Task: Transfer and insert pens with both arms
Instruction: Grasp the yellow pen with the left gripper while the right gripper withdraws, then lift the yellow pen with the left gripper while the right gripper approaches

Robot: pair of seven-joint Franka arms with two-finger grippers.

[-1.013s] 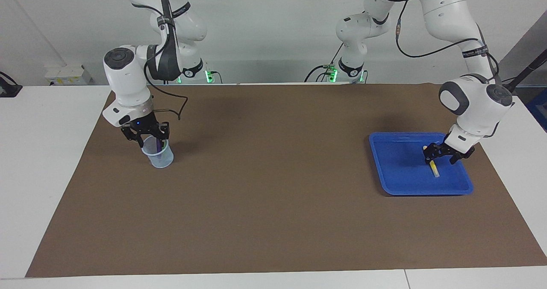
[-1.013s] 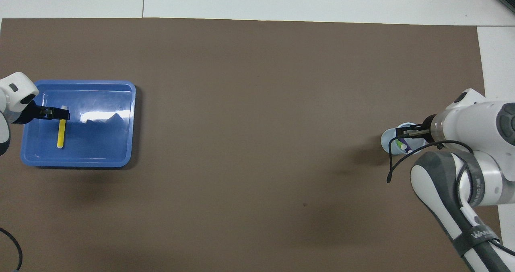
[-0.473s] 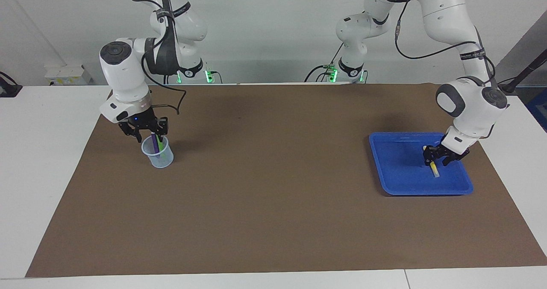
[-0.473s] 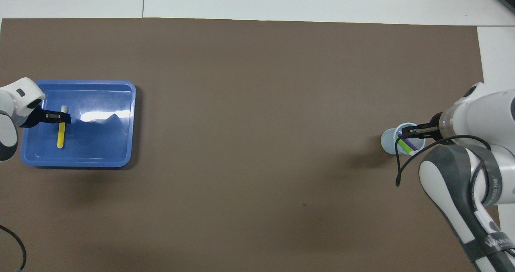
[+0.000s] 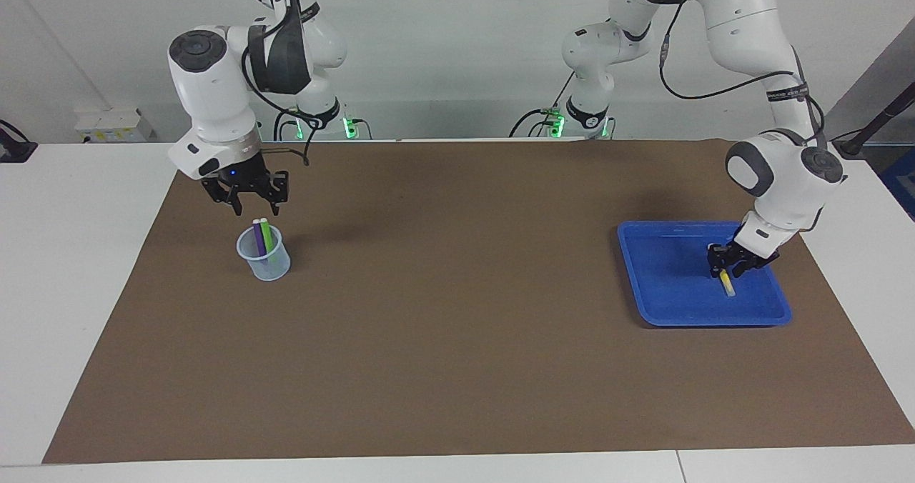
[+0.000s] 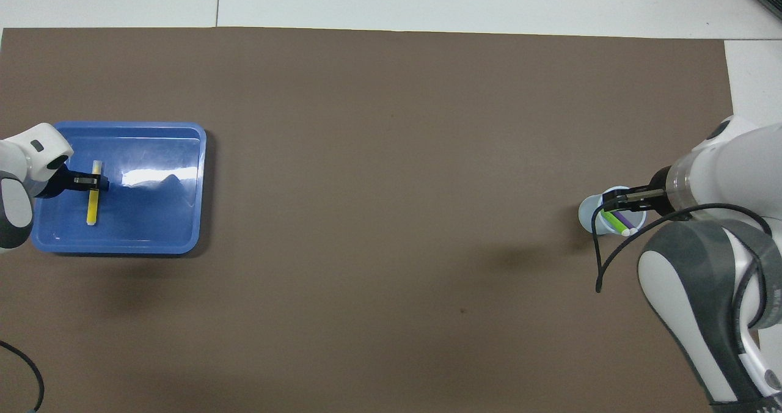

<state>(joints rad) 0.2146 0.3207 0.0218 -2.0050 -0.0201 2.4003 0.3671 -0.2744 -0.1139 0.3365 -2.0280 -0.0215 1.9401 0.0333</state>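
Note:
A purple pen point(image 5: 257, 237) and a green pen point(image 5: 266, 234) stand tilted in a clear plastic cup point(image 5: 265, 263) toward the right arm's end of the table. My right gripper point(image 5: 254, 210) hangs open just above the cup and holds nothing. The cup point(image 6: 588, 212) and both pens show beside that gripper point(image 6: 611, 200) in the overhead view. The yellow pen point(image 5: 727, 283) lies flat in the blue tray point(image 5: 665, 276) at the left arm's end. My left gripper point(image 5: 723, 269) is down on it, its fingers closing around the pen's upper part point(image 6: 92, 208).
A brown mat point(image 5: 457, 290) covers most of the white table. The blue tray point(image 6: 159, 217) holds only the yellow pen. A black cable point(image 6: 602, 260) loops from the right wrist near the cup.
My right gripper rose from the cup, leaving the green pen standing beside the purple one. My left gripper sank onto the yellow pen and drew its fingers in around it.

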